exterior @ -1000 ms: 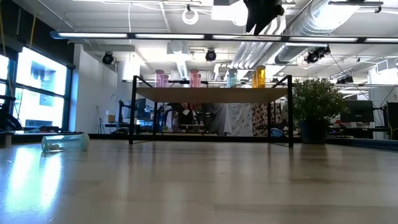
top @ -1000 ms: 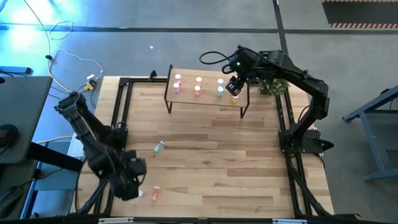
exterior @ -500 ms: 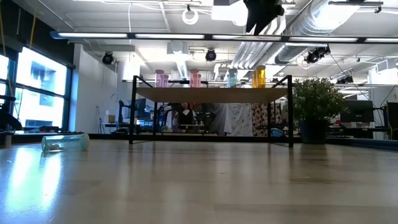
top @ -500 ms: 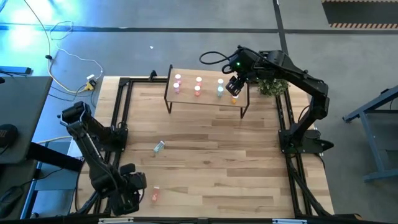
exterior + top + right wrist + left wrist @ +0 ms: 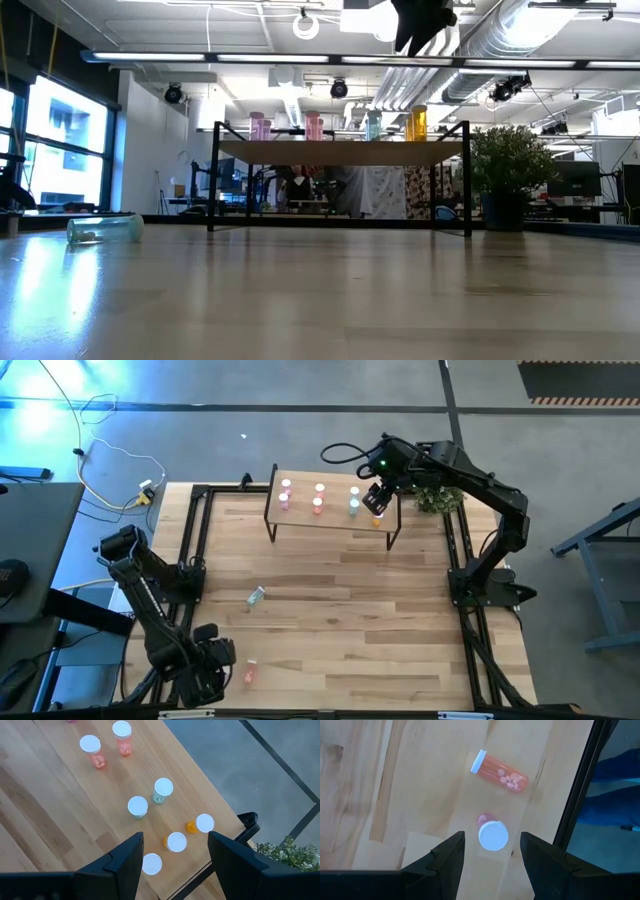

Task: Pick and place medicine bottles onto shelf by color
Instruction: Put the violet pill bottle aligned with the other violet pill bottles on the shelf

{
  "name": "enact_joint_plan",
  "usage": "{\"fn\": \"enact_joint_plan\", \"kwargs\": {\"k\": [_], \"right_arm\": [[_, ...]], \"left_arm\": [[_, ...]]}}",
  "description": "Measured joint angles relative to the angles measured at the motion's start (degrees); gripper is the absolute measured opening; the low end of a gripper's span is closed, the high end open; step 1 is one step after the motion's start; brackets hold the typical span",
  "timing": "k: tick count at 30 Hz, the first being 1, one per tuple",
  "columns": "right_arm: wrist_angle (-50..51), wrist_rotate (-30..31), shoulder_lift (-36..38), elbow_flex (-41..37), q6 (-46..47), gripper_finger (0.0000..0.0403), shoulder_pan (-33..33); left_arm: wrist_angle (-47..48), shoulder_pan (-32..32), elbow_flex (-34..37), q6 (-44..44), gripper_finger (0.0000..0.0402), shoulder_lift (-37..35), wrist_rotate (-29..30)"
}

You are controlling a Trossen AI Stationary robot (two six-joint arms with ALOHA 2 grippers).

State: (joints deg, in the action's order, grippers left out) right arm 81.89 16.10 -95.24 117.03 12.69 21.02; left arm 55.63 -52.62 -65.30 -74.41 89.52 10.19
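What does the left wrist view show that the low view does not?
Only the left wrist view: the open left claw above an upright pink bottle, with a salmon-red bottle lying beside it. Only the low view: the shelf carrying upright bottles, a green bottle on its side, and a potted plant. Both share the wood tabletop.

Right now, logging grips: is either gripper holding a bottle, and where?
Nothing held. Left gripper open above an upright pink bottle; right gripper open over the shelf.
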Motion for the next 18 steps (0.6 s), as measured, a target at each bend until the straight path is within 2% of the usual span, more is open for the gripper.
{"fn": "enact_joint_plan", "kwargs": {"k": [8, 18], "right_arm": [[0.0, 0.0, 0.0, 0.0, -0.1, 0.0213, 0.0], [0.0, 0.0, 0.0, 0.0, -0.1, 0.0213, 0.0]], "left_arm": [[0.5, 0.0, 0.0, -0.4, 0.0184, 0.0, 1.1], [0.0, -1.7, 0.0, -1.1, 0.0184, 2.3, -1.5]]}}
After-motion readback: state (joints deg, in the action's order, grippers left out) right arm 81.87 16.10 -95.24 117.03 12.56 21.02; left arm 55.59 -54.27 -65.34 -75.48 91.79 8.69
